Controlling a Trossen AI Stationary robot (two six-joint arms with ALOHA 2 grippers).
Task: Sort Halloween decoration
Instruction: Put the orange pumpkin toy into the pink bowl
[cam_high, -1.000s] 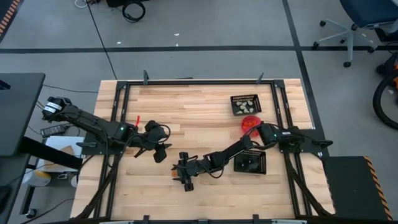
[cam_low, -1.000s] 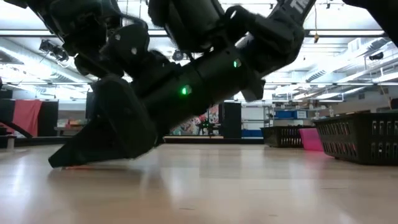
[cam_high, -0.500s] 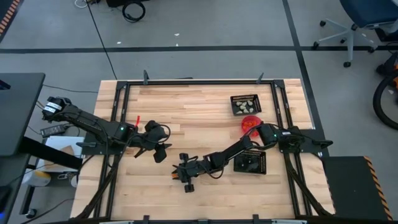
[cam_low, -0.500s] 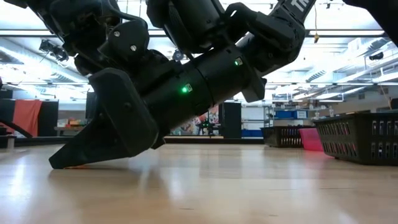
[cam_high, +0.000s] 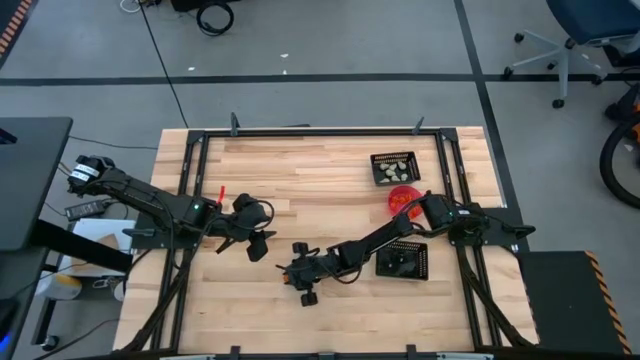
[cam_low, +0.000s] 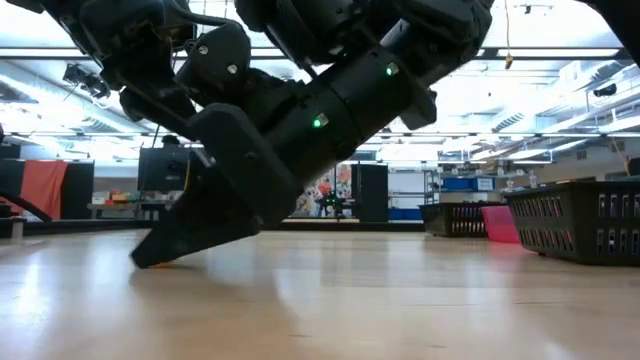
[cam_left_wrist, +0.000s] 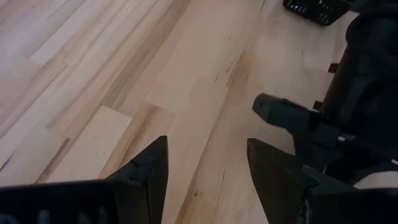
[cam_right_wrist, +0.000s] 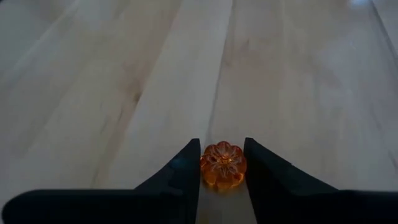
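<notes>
Low in the frame's centre of the high view, the right gripper (cam_high: 297, 279) is clamped on an orange pumpkin trinket (cam_right_wrist: 223, 165), pinched between its two fingertips (cam_right_wrist: 186, 163) just above the desk (cam_high: 320, 190). The hold looks shallow, at the very tips, so the trinket could squirt out or twist free as it lifts toward the pink-red bowl (cam_high: 402, 197). The left gripper (cam_left_wrist: 205, 163) waits left of centre, its fingers apart and empty.
</notes>
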